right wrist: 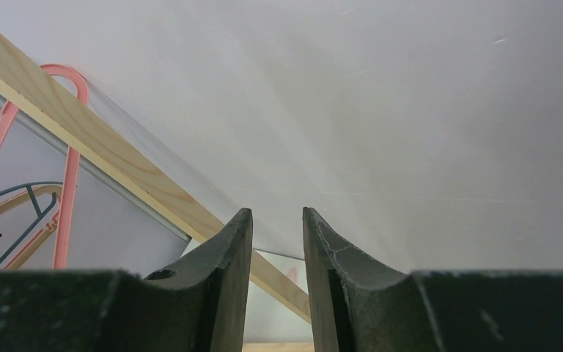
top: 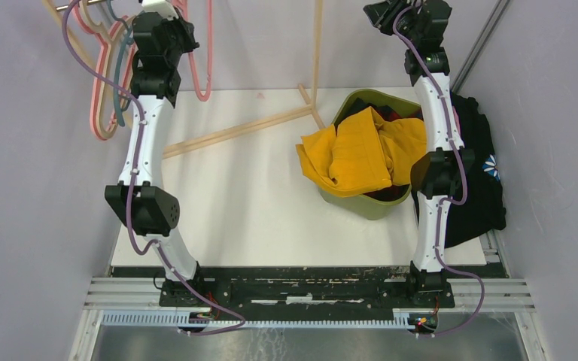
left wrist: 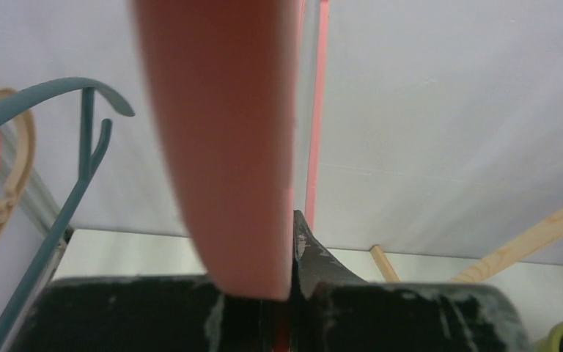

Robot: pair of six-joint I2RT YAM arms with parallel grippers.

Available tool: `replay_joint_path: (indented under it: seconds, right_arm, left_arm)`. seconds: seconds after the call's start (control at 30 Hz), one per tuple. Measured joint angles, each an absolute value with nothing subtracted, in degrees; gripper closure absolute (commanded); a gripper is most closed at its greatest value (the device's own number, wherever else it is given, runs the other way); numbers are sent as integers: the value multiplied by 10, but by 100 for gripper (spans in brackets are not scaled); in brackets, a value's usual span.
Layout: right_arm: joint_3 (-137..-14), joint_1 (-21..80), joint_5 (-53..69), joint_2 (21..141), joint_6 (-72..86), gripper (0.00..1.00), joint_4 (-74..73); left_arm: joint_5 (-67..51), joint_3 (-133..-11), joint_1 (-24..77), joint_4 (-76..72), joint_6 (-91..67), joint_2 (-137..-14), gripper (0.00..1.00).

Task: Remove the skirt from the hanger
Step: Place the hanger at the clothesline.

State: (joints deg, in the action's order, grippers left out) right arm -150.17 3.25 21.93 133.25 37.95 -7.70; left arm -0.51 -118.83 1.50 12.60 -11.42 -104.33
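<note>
- Top external view: the left arm [top: 147,143] reaches up well left of the bin [top: 369,207]. Its jaws are clenched on a bare pink hanger [top: 210,53], which hangs down over the far side of the table [top: 248,195].
- Left wrist view: the hanger's pink bar sits pinched between the left jaws and fills the gap.
- More hangers [top: 105,105], tan, pink and teal, hang in a bunch further left of the bin than the left arm.
- The right arm [top: 440,135] rises just right of the bin, with its wrist high behind it.
- Right wrist view: the right jaws are released, with a narrow gap between them and the wall [right wrist: 410,110] and a wooden slat showing through.
- Skirt: I cannot tell which cloth it is.
- Yellow cloth [top: 354,154] lies heaped in the bin and spills over its left rim.
- Black cloth [top: 485,195] with a white flower sits just right of the bin, partly behind the right arm.
- A wooden slat [top: 233,131] lies slanted on the table left of the bin.
</note>
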Motion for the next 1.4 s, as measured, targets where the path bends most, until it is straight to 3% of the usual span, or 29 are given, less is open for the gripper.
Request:
replay_joint_path:
  seconds: [0.43, 0.63, 0.8, 0.87, 0.9, 0.93, 1.4]
  right_arm:
    - [-1485, 32, 221, 1333, 382, 64, -72]
    - [-1465, 32, 221, 1328, 386, 64, -69]
    - [-1458, 32, 223, 1326, 388, 64, -67]
    - [-1454, 32, 223, 1324, 388, 64, -65]
    - [-1451, 32, 223, 1322, 388, 64, -65]
    - [-1449, 32, 223, 1321, 388, 64, -64]
    - [-1432, 32, 223, 1311, 386, 64, -61]
  left_arm:
    - [99, -1220, 15, 193, -102, -1046, 97]
    - [147, -1220, 16, 199, -85, -1046, 91]
    - [167, -1222, 16, 207, -84, -1046, 72]
    - [170, -1222, 16, 216, -83, -1046, 48]
    - [171, -1222, 16, 218, -80, -1046, 10]
    - [171, -1222, 16, 221, -78, -1046, 0]
    - [127, -1199, 16, 237, -72, -1020, 1]
